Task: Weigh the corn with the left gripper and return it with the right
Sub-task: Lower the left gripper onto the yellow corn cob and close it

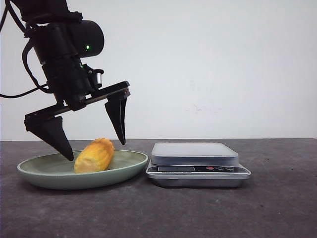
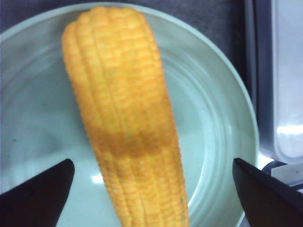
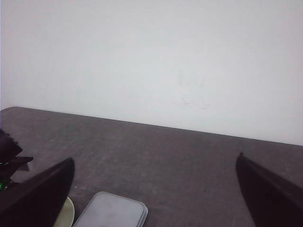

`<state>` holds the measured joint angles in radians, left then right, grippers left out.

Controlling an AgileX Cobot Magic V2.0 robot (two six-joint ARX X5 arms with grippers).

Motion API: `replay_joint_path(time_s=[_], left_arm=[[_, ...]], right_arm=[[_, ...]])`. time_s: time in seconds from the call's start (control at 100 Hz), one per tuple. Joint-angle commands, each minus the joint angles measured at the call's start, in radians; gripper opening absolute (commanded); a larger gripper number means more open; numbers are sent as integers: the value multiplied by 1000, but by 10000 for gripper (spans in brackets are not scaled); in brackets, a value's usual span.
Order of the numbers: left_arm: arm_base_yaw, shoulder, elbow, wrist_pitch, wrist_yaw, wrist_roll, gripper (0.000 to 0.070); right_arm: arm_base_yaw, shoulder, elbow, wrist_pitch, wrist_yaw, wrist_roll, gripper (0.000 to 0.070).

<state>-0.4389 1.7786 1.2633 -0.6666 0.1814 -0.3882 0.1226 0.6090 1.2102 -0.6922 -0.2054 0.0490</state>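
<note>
The yellow-orange corn (image 1: 94, 155) lies on the green plate (image 1: 49, 171) at the left of the table. My left gripper (image 1: 96, 151) hangs open just above the plate, one black finger on each side of the corn, not touching it. In the left wrist view the corn (image 2: 123, 113) lies lengthwise between the wide-open fingertips, over the plate (image 2: 213, 118). The silver scale (image 1: 195, 163) stands right of the plate with nothing on its platform. My right gripper (image 3: 154, 177) is open and empty, high above the table, out of the front view.
The scale's edge shows in the left wrist view (image 2: 279, 85) close beside the plate. The right wrist view shows the scale platform (image 3: 111, 210), a sliver of the plate (image 3: 66, 213) and the dark tabletop (image 3: 180, 161) before a white wall.
</note>
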Motion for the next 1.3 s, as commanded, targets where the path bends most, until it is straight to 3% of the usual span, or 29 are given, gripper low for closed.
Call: replay_joint_path(time_s=[0.0,0.13,0.32,0.5,0.6,0.72,0.79,1.29], left_arm=[[-7,27,21,-2,-2,-15,664],[-7,27,21,-6,-26,-25,641],[-6,29,21,-16,-32,-25,377],[-7,38,21,-22,-32,-24,333],[-6,60,21,-47,-32,-13,214],[-7,101,21,-87,-27,2,118],[-7,112,21,-98,-28,26,1],[-34,-9,174,-178,-24,137,0]], right_arm=[[2,3,16,8,4,-9,700],[5,3,16,5,4,-9,700],[20,3,16,2,5,-9,700],[26,3,16,1,5,-9,700],[26,3,16,-1,4,-9,700],[26,3,16,-9,4,-9,700],[26,3,16,-14,5,-9,700],[39,3,16,-19,26,-12,700]])
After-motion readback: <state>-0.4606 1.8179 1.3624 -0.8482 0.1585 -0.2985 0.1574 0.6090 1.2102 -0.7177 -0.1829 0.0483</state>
